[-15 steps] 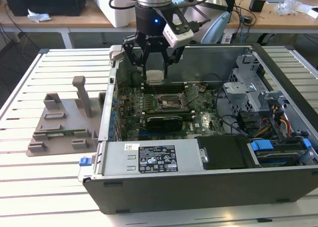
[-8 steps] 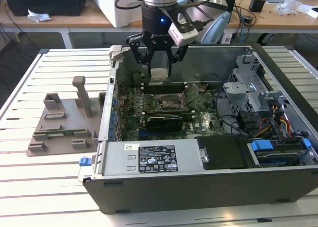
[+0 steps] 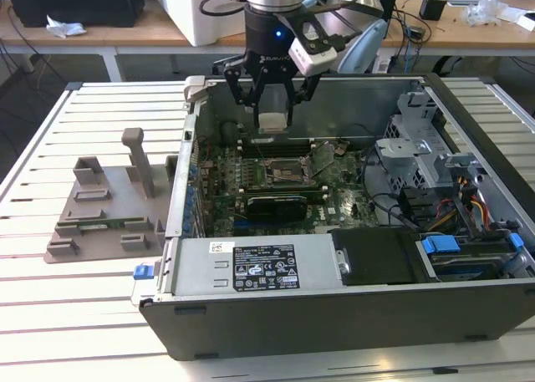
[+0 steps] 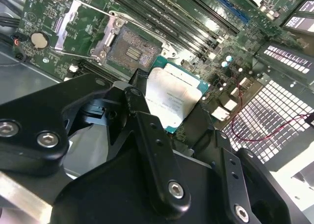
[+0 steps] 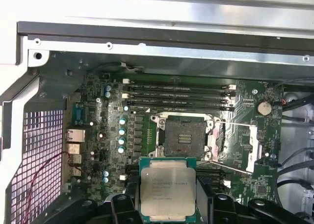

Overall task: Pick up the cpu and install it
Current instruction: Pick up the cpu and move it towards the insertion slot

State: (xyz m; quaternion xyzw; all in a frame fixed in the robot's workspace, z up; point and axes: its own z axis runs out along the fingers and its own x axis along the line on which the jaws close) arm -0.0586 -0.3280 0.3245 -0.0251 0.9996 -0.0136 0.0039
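Pincer [image 3: 274, 122] pinches the cpu [image 3: 273, 118] by its edges at the upper middle of the exterior view, holding it clear of the open socket [image 3: 280, 171] inside the computer case [image 3: 351, 311] on the bench [image 3: 50, 315].

Exterior view looks down on the case [image 3: 351, 315] from afar; both wrist views (close up) share the socket [image 5: 182, 137] [image 4: 132, 50]

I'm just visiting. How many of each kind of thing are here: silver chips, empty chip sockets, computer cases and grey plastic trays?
cpu: 1, held by the gripper
empty socket: 1
computer case: 1
grey holder tray: 1
Total: 4
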